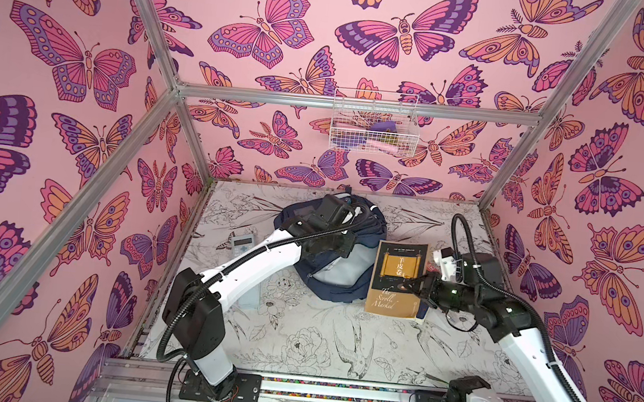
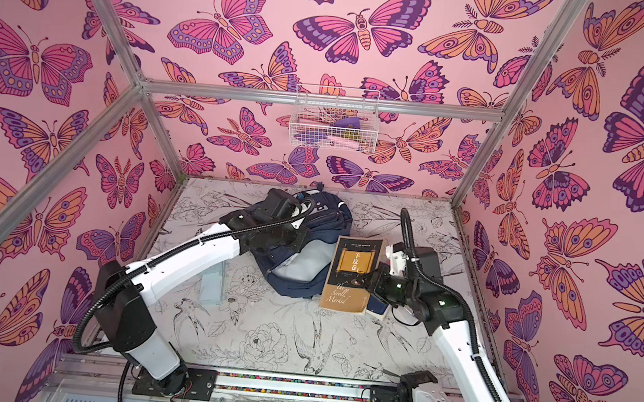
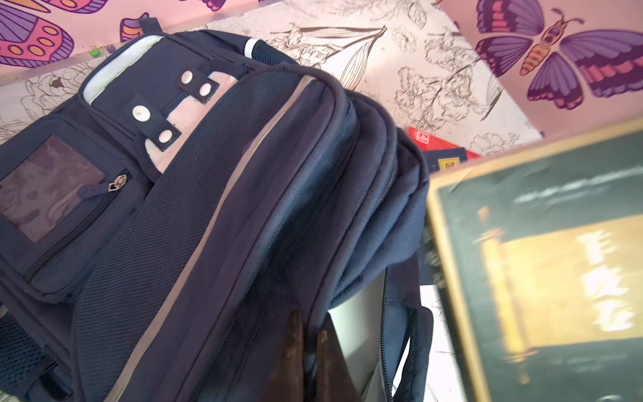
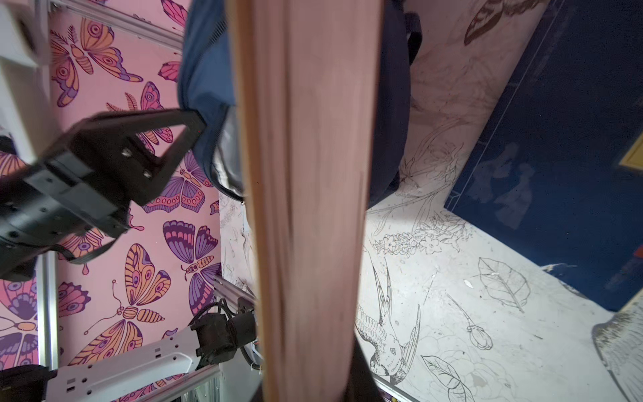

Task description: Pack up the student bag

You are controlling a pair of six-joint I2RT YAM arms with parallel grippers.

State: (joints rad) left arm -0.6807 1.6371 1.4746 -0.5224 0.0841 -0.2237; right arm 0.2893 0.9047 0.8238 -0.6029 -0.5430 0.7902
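The student bag [image 1: 366, 225] [image 2: 329, 215] [image 3: 208, 209], navy blue, lies at the back middle of the table in both top views, with its main pocket gaping and pale grey lining showing. My left gripper [image 1: 350, 248] [image 2: 302, 240] [image 3: 308, 325] is shut on the fabric edge of that opening. A dark book with a gold scroll on its cover [image 1: 395, 279] [image 2: 349, 274] [image 3: 542, 261] hangs tilted just right of the bag. My right gripper [image 1: 409, 286] [image 2: 363, 281] [image 4: 306, 383] is shut on it, and its page edge [image 4: 309, 174] fills the right wrist view.
A dark blue book [image 1: 422, 312] [image 4: 556, 139] and a red one [image 3: 428, 139] lie on the table under the held book. A small grey calculator [image 1: 240, 240] sits left of the bag. A flat pale case [image 1: 251, 296] lies under the left arm. A wire basket [image 1: 373, 126] hangs on the back wall.
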